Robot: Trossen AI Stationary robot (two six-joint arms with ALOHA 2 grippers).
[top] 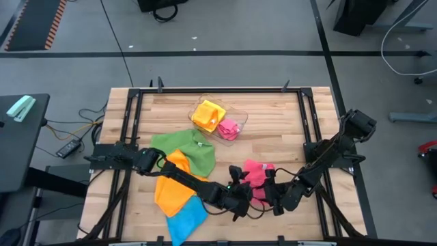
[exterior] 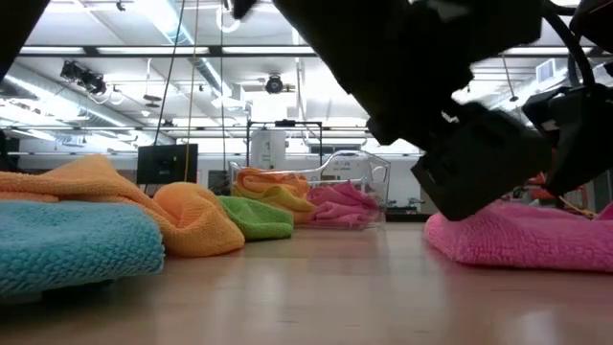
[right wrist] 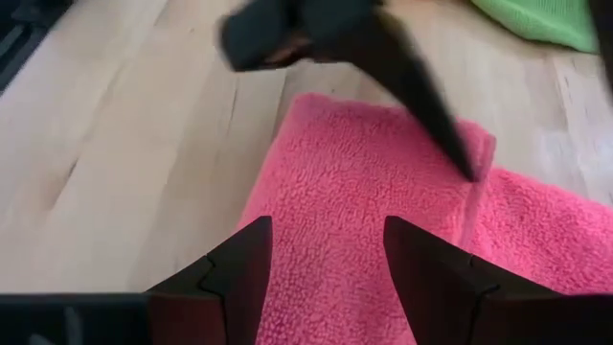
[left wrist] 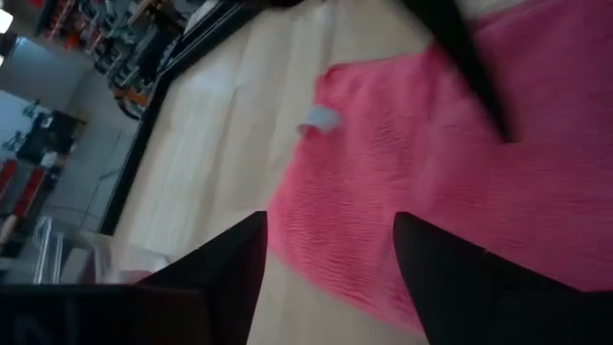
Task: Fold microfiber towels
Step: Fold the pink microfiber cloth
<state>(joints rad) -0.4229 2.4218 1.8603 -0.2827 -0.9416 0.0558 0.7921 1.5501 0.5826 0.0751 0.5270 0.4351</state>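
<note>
Towels in blue (top: 186,219), orange (top: 172,184) and green (top: 188,147) are spread on the table's (top: 273,130) left half. Near the front centre, the left tool (top: 240,197) is seen with fingers apart, above the pink towel's (top: 258,174) edge. The right tool (top: 272,198) is placed just beside it, fingers likewise apart over that cloth, gripping nothing.

No readable lettering anywhere right now. The small pale sewn-in tag (left wrist: 319,118) on the bright pink microfiber towel (left wrist: 498,172) shows in the left wrist view, but any print on it is too blurred to make out. Across the room at about eleven o'clock, the dark flat monitor (exterior: 167,163) shows no legible text either.
</note>
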